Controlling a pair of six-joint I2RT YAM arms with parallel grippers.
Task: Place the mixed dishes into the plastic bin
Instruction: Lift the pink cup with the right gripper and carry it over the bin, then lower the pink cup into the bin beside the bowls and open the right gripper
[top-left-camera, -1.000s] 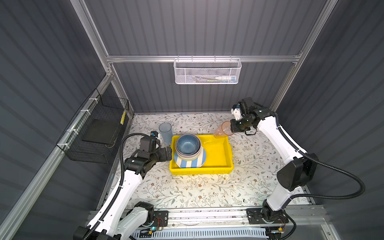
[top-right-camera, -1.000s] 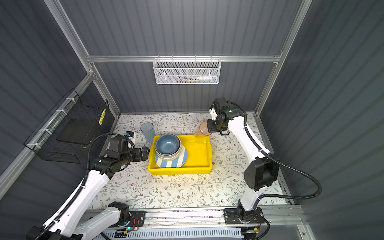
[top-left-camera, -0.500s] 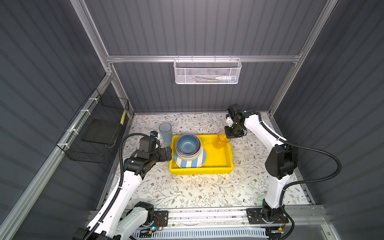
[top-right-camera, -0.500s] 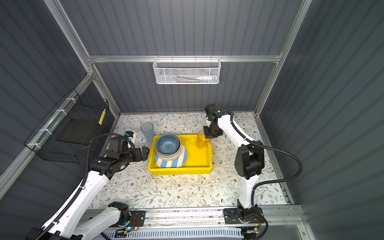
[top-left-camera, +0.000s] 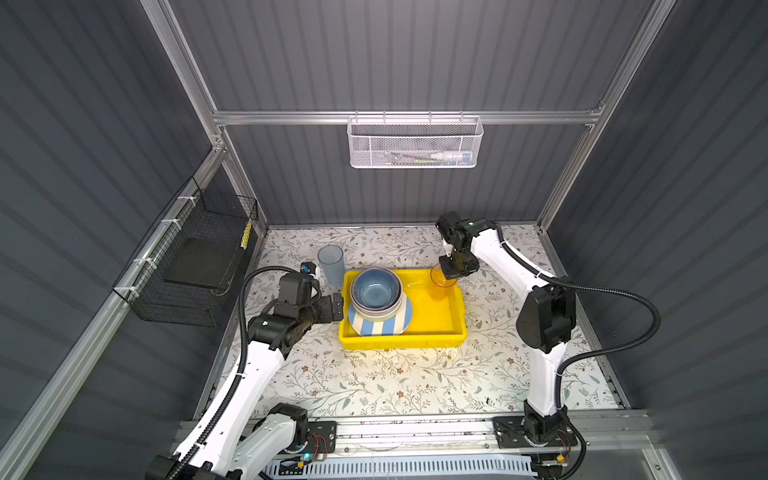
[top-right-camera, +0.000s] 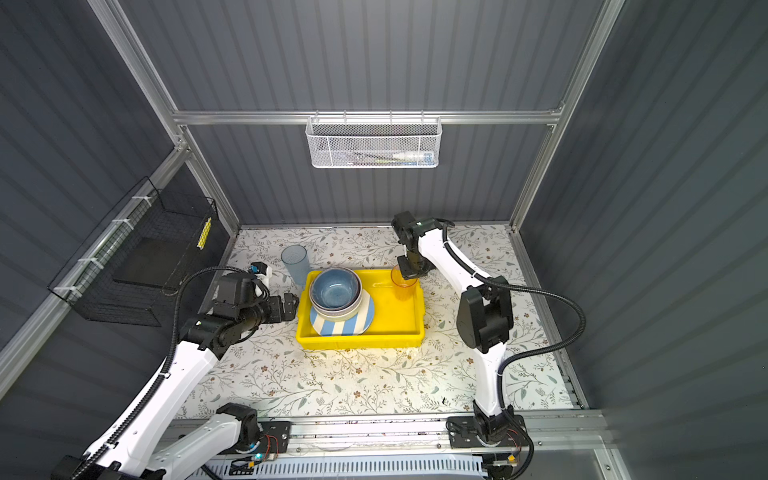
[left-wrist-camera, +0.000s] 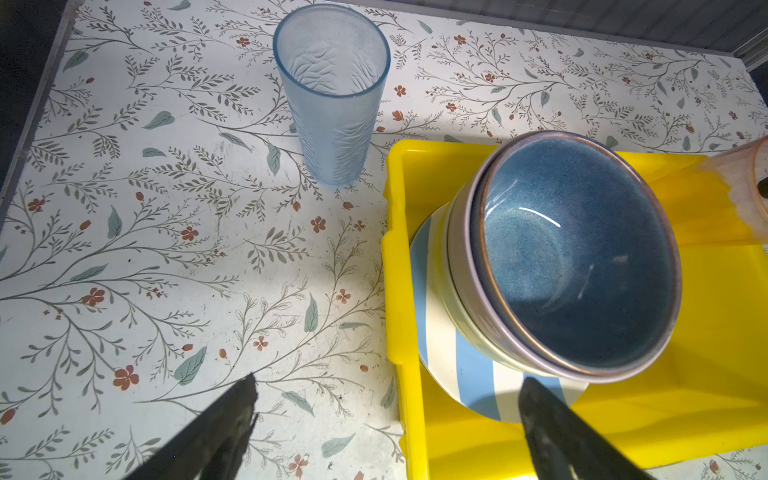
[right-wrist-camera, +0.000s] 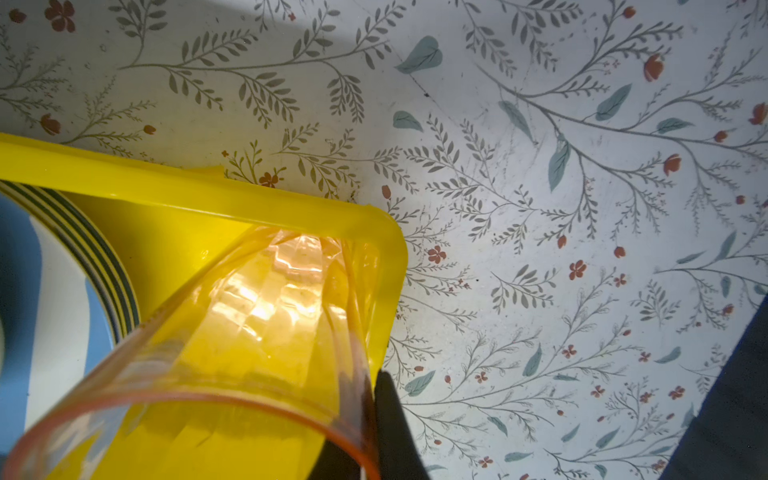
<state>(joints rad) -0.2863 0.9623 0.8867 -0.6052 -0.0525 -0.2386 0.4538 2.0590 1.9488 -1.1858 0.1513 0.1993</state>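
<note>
R gripper (top-left-camera: 451, 275) clamping pink tumbler (top-left-camera: 441, 291) rim, holding it upright in yellow bin (top-left-camera: 399, 343) corner. Next imo: letting go, lifting clear. L gripper (top-left-camera: 335, 307) gaping, empty; blue tumbler (top-left-camera: 331, 262) waiting.

Dark grey ribbed walls (top-left-camera: 374, 54) enclose a floral tabletop (top-left-camera: 395, 386); a white mesh basket (top-left-camera: 415, 143) hangs behind.

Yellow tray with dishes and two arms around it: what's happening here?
Two robot arms are packing dishes into the shallow yellow plastic bin. The right gripper is shut on the rim of a translucent pink tumbler, holding it upright in the bin's far right corner. A stack of bowls, dark blue bowl on top, sits on a blue-white striped plate inside. The left gripper is open beside the bin; a translucent blue tumbler stands outside on the flowered table.
</note>
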